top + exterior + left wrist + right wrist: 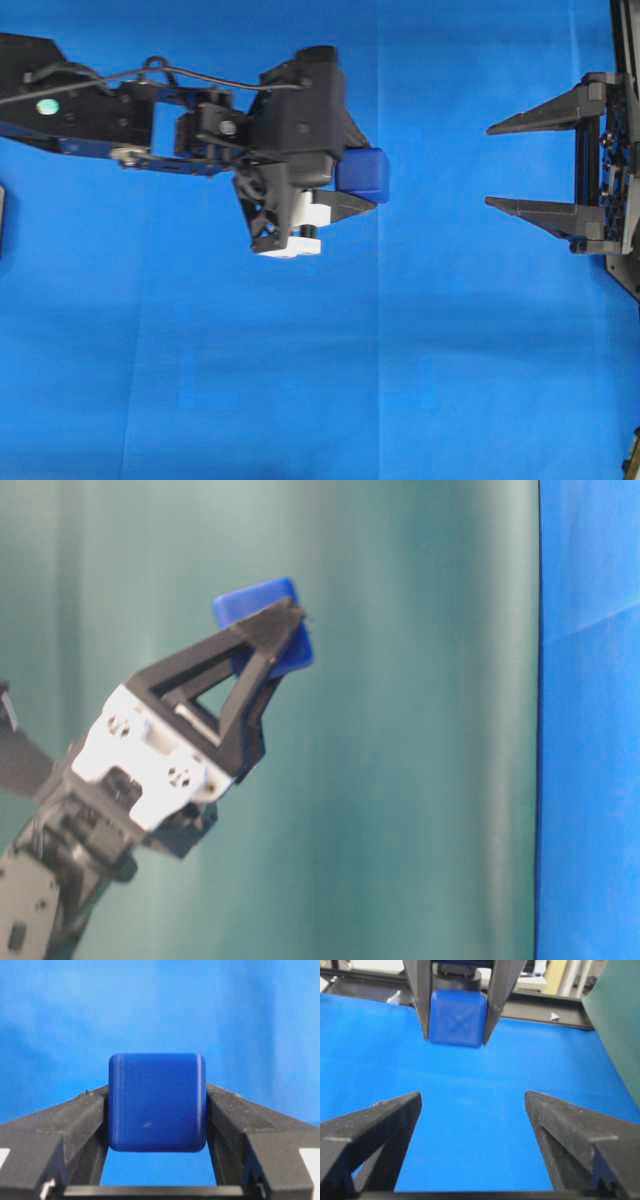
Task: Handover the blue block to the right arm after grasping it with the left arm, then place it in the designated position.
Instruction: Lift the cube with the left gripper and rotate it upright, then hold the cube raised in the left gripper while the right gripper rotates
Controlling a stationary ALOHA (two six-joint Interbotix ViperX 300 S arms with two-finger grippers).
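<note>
Your left end effector already grips the small dark-blue rounded cube aloft above the blue-clothed desk; your right end effector waits spread, well apart. Handover and placement remain.

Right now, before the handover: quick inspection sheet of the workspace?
Surface: blue cloth, bare where visible.
Job's things: blue block pinched between the left gripper fingers, raised off the cloth.
Clutter: nothing seen.
Grippers: left shut on the block; right gripper open, empty, facing it across a gap.
Cables: thin black cable along the left arm.
Surroundings: green backdrop; black frame rail behind the cloth.
</note>
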